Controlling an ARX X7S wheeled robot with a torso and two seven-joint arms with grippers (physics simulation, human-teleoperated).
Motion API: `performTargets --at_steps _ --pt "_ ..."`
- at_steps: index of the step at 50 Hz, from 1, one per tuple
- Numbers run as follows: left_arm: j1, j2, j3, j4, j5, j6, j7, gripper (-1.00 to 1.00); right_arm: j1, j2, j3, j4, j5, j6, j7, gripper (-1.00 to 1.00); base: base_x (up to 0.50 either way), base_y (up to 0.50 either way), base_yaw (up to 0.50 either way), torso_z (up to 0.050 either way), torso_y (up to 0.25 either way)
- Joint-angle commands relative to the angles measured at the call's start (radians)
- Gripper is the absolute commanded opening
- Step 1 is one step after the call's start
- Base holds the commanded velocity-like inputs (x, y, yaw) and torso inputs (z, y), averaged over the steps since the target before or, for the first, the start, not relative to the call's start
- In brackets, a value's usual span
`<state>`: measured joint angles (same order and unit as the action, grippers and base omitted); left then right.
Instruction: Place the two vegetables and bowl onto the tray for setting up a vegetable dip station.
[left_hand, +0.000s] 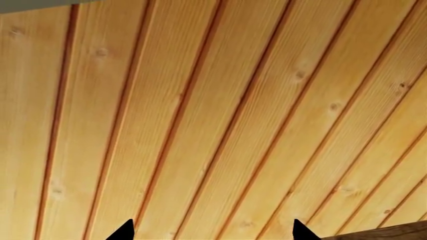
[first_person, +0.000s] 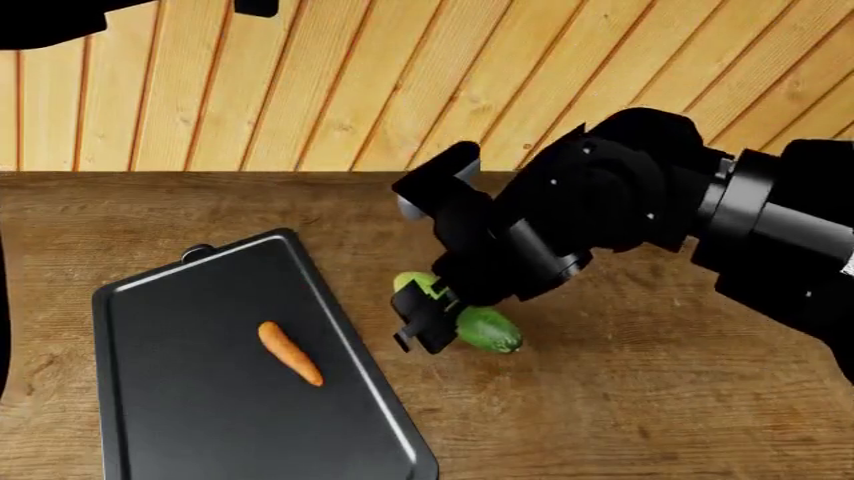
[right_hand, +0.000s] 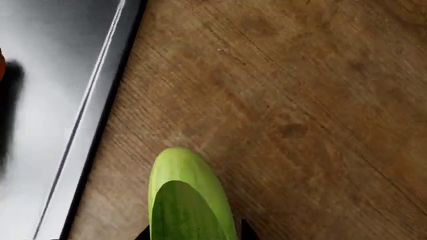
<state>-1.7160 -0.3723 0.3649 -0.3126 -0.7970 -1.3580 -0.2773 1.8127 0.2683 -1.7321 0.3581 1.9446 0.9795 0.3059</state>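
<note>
From the head view I see the tray (first_person: 187, 400) lying on the wooden table (first_person: 641, 400), toward my left, tilted at an angle; the carrot (first_person: 290, 353) lies on it near its middle, its point toward the near right corner. The cucumber (first_person: 489, 329) is on the table just beside the tray's right rim, apart from it; my right tool (first_person: 430, 318) sits over its middle, the black fingers on either side, so only the two green ends show. In the right wrist view the cucumber (right_hand: 187, 200) runs out from between the dark finger edges at the frame's edge, with the tray rim (right_hand: 100, 125) alongside and a sliver of orange carrot (right_hand: 2, 65) at the margin; I read the right tool as pinching the cucumber, though I cannot tell whether it is lifted or resting on the table.

My left tool (left_hand: 213, 232) shows only two black fingertips (left_hand: 123, 231) set well apart, so it is spread and holds nothing; it faces the plank wall (left_hand: 213, 110). I cannot find the bowl in any view.
</note>
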Motion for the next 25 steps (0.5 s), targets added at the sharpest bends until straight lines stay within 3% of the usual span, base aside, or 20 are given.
performTargets --at_steps 1,12,25 --pt "-0.003 -0.004 -0.008 0.01 -0.011 -0.01 -0.013 1.0 0.098 -0.079 0.069 -0.047 0.011 -0.007 0.029 -1.0 0.0 0.0 0.0 0.0 0.0" --pt "-0.001 -0.021 -0.029 0.039 -0.032 -0.036 -0.035 1.0 0.147 -0.232 0.118 -0.096 0.048 0.002 0.028 -1.0 0.0 0.0 0.0 0.0 0.0" --pt "0.006 -0.028 -0.035 0.049 -0.045 -0.037 -0.044 1.0 0.148 -0.268 0.146 -0.094 0.013 -0.101 -0.075 -1.0 0.0 0.0 0.0 0.0 0.0"
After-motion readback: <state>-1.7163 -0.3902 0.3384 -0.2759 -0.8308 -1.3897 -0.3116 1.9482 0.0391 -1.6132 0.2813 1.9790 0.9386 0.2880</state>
